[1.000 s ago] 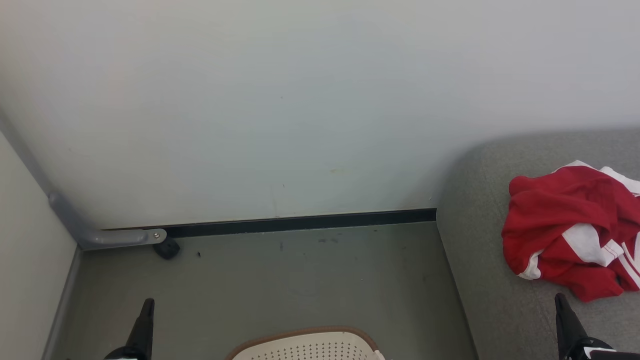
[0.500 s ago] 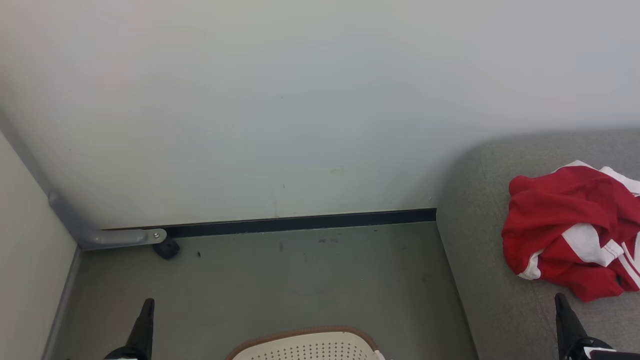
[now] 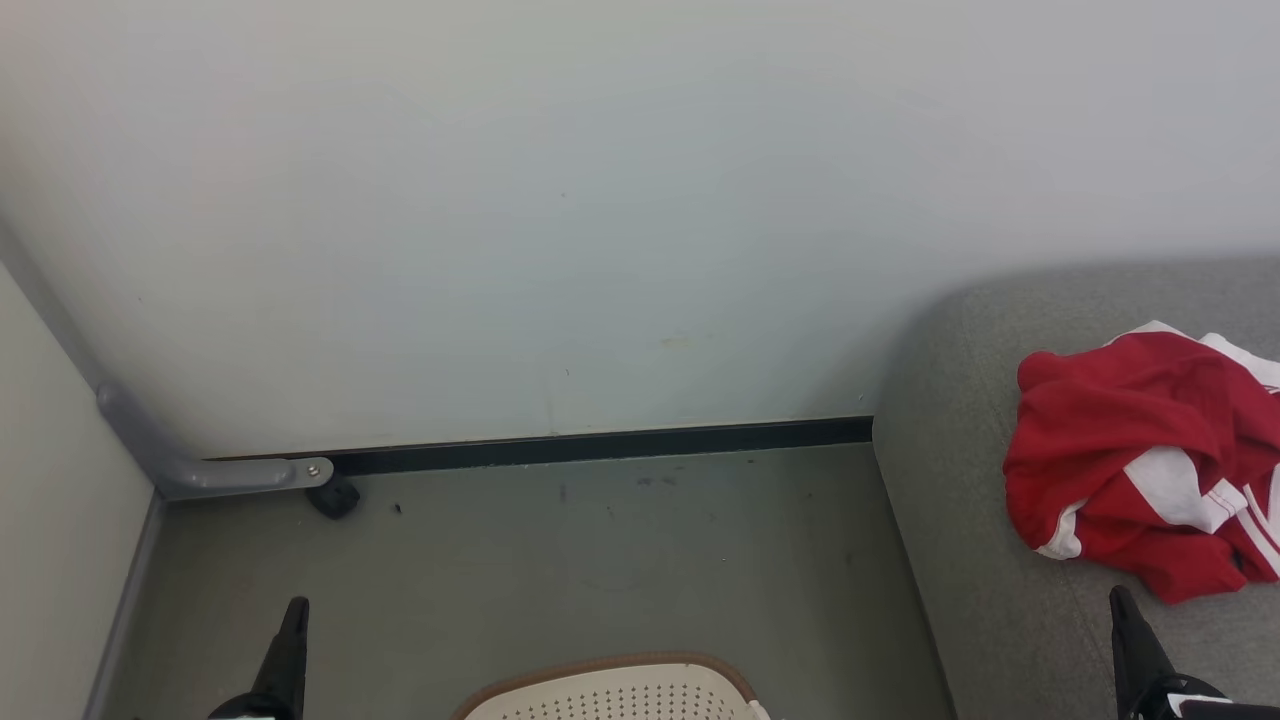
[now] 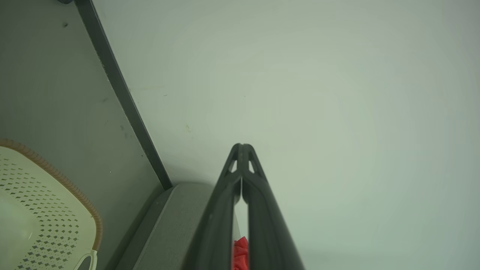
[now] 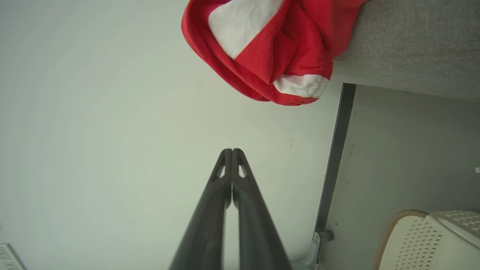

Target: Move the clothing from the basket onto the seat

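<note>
Left claw (image 3: 296, 608) and right claw (image 3: 1120, 598) are closed, empty. Crumpled red-and-white fabric clothing (image 3: 1130, 440) lies on the grey upholstered seat (image 3: 960, 420). The oval cream perforated plastic basket (image 3: 600, 663) hides its inside.

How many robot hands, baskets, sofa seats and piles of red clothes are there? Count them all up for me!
Robot hands: 2 (left hand, right hand)
Basket: 1
Sofa seat: 1
Pile of red clothes: 1
Total: 5
</note>
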Available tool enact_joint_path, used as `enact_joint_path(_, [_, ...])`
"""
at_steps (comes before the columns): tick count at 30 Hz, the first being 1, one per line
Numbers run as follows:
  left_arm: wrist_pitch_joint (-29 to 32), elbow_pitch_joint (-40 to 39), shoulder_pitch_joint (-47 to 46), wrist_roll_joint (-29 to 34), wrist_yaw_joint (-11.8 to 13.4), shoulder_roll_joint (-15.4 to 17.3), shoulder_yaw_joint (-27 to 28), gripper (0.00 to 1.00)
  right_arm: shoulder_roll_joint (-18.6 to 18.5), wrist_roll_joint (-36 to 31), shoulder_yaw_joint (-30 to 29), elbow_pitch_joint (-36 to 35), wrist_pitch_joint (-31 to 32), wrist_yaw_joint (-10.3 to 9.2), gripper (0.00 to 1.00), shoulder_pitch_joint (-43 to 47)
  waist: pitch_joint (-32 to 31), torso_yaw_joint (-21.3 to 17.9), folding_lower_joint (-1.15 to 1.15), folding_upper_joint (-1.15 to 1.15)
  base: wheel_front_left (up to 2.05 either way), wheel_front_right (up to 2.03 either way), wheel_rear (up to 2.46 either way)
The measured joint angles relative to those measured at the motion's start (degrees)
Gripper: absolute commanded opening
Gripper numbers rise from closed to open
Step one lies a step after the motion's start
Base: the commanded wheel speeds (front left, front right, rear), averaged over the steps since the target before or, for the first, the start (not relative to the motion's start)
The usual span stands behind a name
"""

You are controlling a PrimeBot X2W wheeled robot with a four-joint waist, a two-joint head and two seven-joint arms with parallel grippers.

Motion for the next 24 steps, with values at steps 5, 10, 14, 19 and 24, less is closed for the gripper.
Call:
enact_joint_path(5, [0.0,0.0,0.0,0.0,0.0,0.0,0.0,0.0,0.0,0.0,0.0,0.0,0.0,0.0,0.0,0.0,0.0,0.0,0.0,0.0,0.0,0.0,0.0])
enact_joint_path(10, [0.0,0.0,0.0,0.0,0.0,0.0,0.0,0.0,0.0,0.0,0.0,0.0,0.0,0.0,0.0,0.0,0.0,0.0,0.0,0.0,0.0,0.0,0.0])
enact_joint_path(14, [0.0,0.0,0.0,0.0,0.0,0.0,0.0,0.0,0.0,0.0,0.0,0.0,0.0,0.0,0.0,0.0,0.0,0.0,0.0,0.0,0.0,0.0,0.0])
enact_joint_path(19, [0.0,0.0,0.0,0.0,0.0,0.0,0.0,0.0,0.0,0.0,0.0,0.0,0.0,0.0,0.0,0.0,0.0,0.0,0.0,0.0,0.0,0.0,0.0])
enact_joint_path(24, [0.0,0.0,0.0,0.0,0.0,0.0,0.0,0.0,0.0,0.0,0.0,0.0,0.0,0.0,0.0,0.0,0.0,0.0,0.0,0.0,0.0,0.0,0.0])
